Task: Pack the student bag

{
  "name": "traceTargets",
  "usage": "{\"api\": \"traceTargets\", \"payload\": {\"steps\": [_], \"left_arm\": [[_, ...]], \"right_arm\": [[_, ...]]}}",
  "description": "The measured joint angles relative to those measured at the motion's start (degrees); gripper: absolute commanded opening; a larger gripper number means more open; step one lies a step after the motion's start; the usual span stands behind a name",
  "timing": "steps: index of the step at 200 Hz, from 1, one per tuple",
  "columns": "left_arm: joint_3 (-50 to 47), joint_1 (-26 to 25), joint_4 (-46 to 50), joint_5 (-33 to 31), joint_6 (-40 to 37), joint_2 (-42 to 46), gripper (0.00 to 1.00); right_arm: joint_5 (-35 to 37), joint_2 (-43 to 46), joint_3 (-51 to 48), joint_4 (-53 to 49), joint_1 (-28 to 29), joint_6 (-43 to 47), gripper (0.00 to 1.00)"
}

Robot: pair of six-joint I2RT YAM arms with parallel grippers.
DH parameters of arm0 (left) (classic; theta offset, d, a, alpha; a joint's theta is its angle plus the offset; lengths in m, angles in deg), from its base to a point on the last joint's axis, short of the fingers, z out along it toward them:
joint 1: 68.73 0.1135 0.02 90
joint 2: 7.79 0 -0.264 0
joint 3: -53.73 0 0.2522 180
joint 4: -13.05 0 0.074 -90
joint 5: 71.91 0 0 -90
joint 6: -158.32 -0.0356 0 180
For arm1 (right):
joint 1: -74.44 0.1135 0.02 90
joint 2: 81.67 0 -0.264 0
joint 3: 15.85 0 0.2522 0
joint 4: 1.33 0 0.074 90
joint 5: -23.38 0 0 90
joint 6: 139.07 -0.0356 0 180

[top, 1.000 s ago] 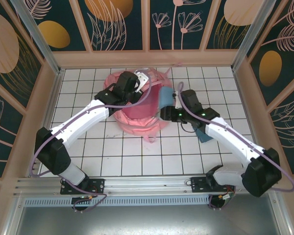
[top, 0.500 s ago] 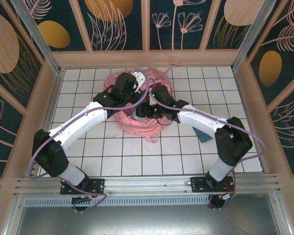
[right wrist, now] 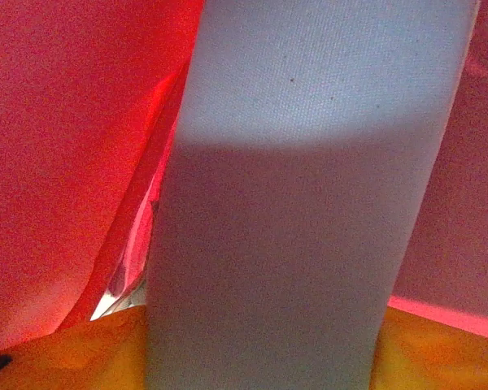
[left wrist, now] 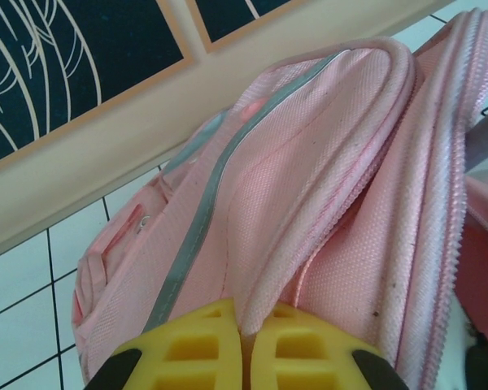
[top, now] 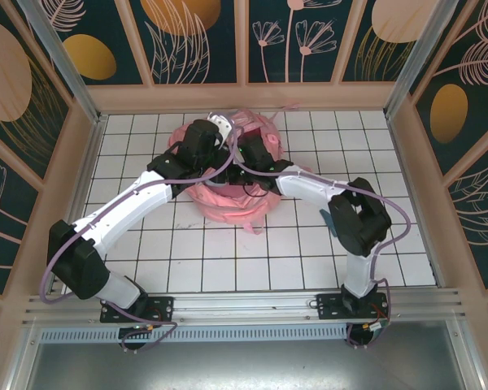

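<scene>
Bag: the large pink fabric backpack [top: 228,213] sits at the far middle of the white tiled table [top: 187,260], and both arms are leaning in over its mouth.
Left gripper [left wrist: 242,325]: yellow fingers are pinched together on a fold of pink cloth beside the zip teeth [left wrist: 451,203]. That looks like the hold that props the mouth open.
Right gripper [right wrist: 260,349]: it's down inside, with red-lit lining all round. A soft blue-grey fabric case [right wrist: 309,162] stands between its yellow fingers, but whether it is squeezed or let go, I cannot tell.
Risk, slip: if that thin fold escapes the pinch, the mouth could sag onto the right wrist.
Risk, snag: a case catching on a finger could ride back out as the arm withdraws.
Risk, drag: too strong a tug on the fold could slide the whole light bag.
Around: there's a silver reflective strip [left wrist: 203,211] down the front and a wooden frame wall [top: 244,96] close behind.
In the way: two wrists crowd one opening, and purple cables [top: 394,213] loop nearby.
</scene>
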Motion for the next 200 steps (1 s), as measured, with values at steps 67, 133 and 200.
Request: {"api": "traceTargets", "payload": {"steps": [67, 133, 200], "left_arm": [[-0.6, 0.1, -0.9, 0.0, 1.7, 0.4, 0.00], [-1.7, 0.0, -0.9, 2.5, 1.9, 0.7, 0.00], [-1.7, 0.0, -0.9, 3.9, 2.8, 0.7, 0.00]], "right_arm": [[4.3, -0.4, -1.2, 3.6, 0.0, -1.3, 0.84], [2.6, 13.1, -14.3, 4.7, -1.2, -6.9, 0.62], [3.5, 9.7, -14.4, 7.1, 0.5, -13.6, 0.23]]}}
